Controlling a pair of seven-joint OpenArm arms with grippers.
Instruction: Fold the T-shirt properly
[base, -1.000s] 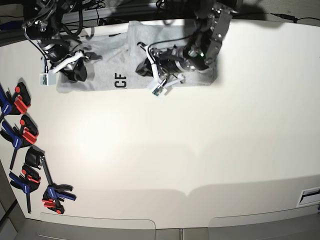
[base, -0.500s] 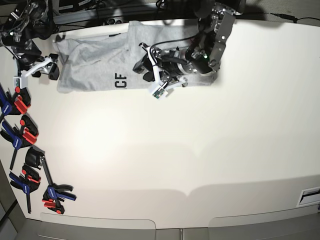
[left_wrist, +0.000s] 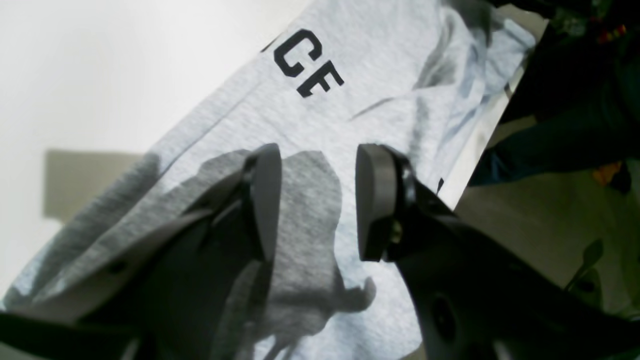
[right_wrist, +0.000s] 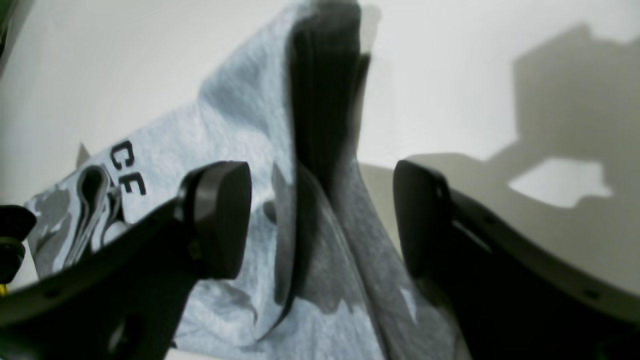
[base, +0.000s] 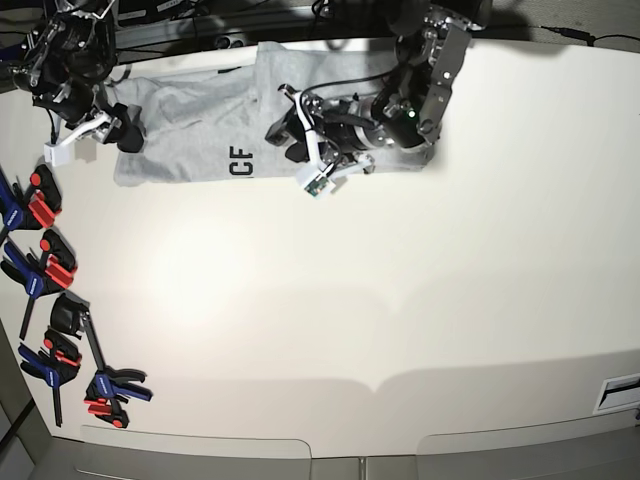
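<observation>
Creased heather-grey T-shirt (base: 205, 130) shows black block letters.

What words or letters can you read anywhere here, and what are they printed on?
"CF": black block capitals on the grey T-shirt, readable in the base view; a fold hides any further lettering.
"CE" or "CF": the same print seen by the left wrist camera, last letter unclear.
Nothing else is readable.

Black arms (base: 425, 80), grey oval fingertips (left_wrist: 372, 200)
</observation>
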